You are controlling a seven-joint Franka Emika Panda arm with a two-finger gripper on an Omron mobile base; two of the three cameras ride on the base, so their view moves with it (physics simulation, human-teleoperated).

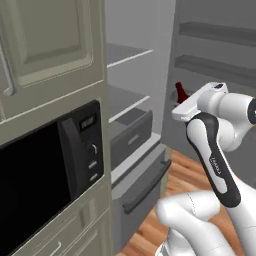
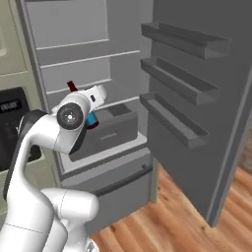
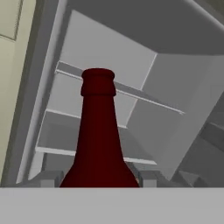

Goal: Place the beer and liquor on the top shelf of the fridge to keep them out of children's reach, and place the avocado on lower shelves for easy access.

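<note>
Hand view gives us a dark red bottle [image 3: 98, 140] rising straight up between the two fingertips [image 3: 49, 178], so our hand [image 3: 98, 180] is clamped on the bottle's body. Ahead of the hand, past the bottle's neck, we see the open fridge [image 3: 175, 100] with its thin grey shelves [image 3: 131, 92]. From the right base view, the hand [image 2: 93, 106] sits in front of the fridge's dark drawer box [image 2: 115, 129], bottle top [image 2: 72, 86] poking out above it.

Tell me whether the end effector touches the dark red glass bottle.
Touching: the hand view shows the end effector with fingers flanking the dark red glass bottle.
</note>
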